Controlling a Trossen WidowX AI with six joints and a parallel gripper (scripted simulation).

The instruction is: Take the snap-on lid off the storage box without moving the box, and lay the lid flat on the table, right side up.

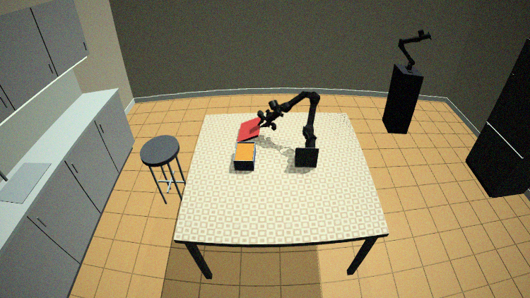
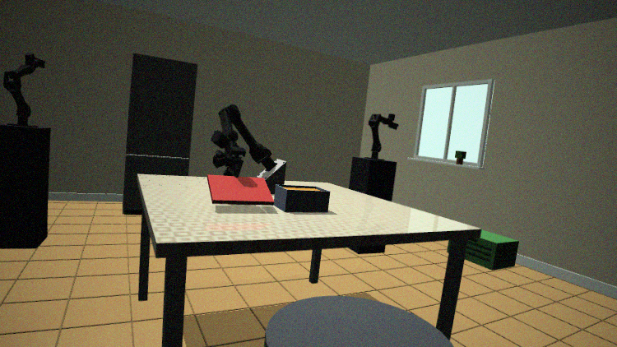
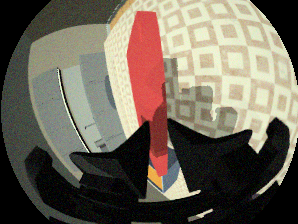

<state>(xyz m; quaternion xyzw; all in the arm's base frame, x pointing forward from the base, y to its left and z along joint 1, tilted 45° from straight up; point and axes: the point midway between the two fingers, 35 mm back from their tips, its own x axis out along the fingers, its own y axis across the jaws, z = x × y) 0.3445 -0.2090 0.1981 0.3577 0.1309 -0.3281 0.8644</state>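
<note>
The red lid point(image 1: 247, 128) point(image 2: 234, 188) point(image 3: 148, 75) is off the box and held tilted above the table, its red face up and its lower edge toward the stool side. Its shadow shows on the table below that edge. My gripper point(image 1: 259, 126) point(image 3: 157, 123) is shut on the lid's edge nearest the arm; in the wrist view the lid runs between the two black fingers. The open storage box point(image 1: 244, 164) point(image 2: 302, 201) point(image 3: 171, 176) stands upright on the table, close beside the lid, dark blue with orange inside. The fingertips are hard to see in the exterior view.
The patterned table point(image 1: 281, 207) point(image 2: 366, 219) carries the arm's base point(image 1: 306, 157) to the right of the box in the top view. The table's far edge lies just beyond the lid. A round stool point(image 1: 160, 150) point(image 2: 354, 323) stands beside the table's left edge.
</note>
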